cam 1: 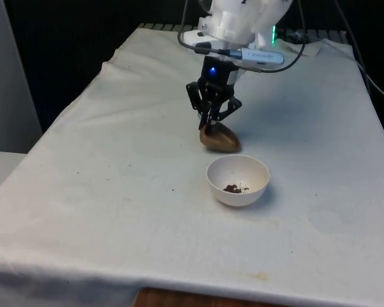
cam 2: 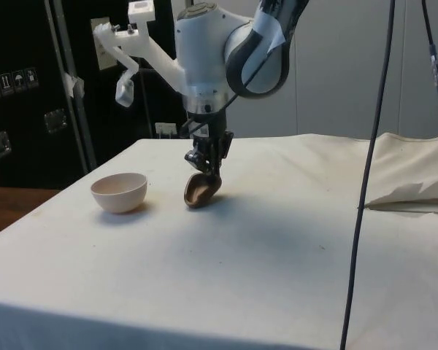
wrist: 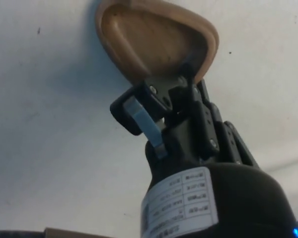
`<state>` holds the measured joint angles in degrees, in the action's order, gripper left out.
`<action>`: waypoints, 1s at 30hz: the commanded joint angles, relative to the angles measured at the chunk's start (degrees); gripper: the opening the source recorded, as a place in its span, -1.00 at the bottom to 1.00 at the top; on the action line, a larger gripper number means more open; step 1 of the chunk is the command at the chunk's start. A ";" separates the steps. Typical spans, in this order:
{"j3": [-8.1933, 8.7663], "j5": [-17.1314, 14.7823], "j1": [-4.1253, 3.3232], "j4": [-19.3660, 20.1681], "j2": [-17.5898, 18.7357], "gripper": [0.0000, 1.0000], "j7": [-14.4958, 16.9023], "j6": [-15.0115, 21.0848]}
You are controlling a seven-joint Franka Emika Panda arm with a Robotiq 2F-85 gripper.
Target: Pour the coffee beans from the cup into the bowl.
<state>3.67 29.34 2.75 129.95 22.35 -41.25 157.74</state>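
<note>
**A:** so where's the cup at? and is the pincer actually on it?

**B:** yep, the pincer point(cam 1: 210, 123) is pinching the rim of the brown wooden cup point(cam 1: 220, 138). Cup's tipped over, smooth rounded body low against the white cloth of the desk point(cam 1: 115, 192), and its hollow inside looks bare in the wrist view.

**A:** and the bowl?

**B:** glossy white round bowl point(cam 1: 237, 180), just beside the cup on the camera side, not touching. A small dark patch of coffee beans point(cam 1: 235, 188) sits at its bottom.
</note>
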 commanded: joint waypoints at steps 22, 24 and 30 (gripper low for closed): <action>-2.12 -14.61 1.20 0.52 1.26 -0.97 15.81 4.13; -2.35 -16.67 1.32 0.52 1.32 -0.97 18.05 4.24; -2.41 -20.34 1.38 0.69 1.26 -0.97 22.23 4.35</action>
<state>2.98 10.66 2.69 130.12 23.55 -20.68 161.00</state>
